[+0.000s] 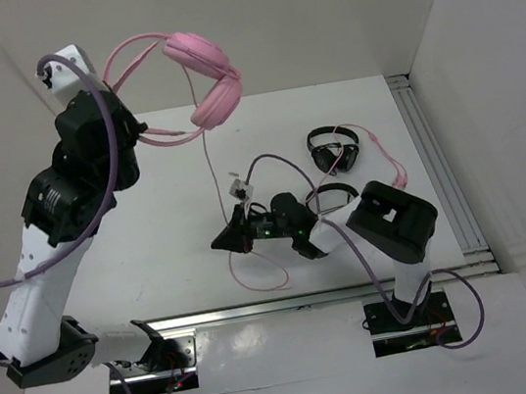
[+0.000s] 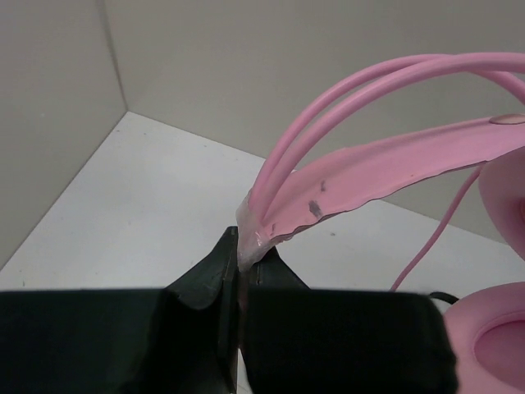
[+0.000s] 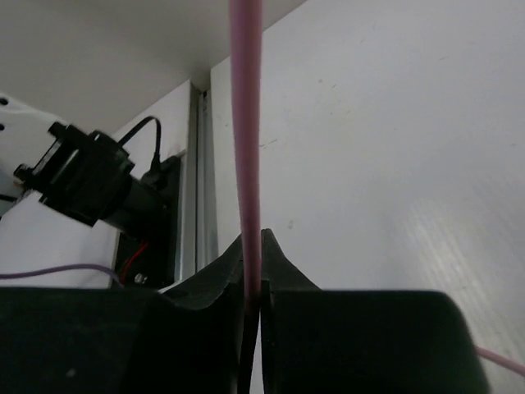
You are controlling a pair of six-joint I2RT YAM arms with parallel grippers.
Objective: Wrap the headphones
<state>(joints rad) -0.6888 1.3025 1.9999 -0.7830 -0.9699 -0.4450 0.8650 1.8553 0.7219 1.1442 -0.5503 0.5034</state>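
The pink headphones (image 1: pixel 210 74) are up in the air over the far-left part of the table (image 1: pixel 167 251), not touching it at all. The left gripper (image 2: pixel 243 256) has its jaws squeezed tight on the middle of the headband (image 2: pixel 369 168), right where the two thin wires meet the flat strap. Both earcups hang off to the right in the top view. The pink cable (image 1: pixel 209 160) drops pretty much straight down from the cups to the right gripper (image 3: pixel 253 275), which sits low near the middle of the table with its jaws pinched onto it. Past that, the cable lies in a loose loop on the table. Two black headsets (image 1: pixel 335 149) sit further right, well apart from the pink set.
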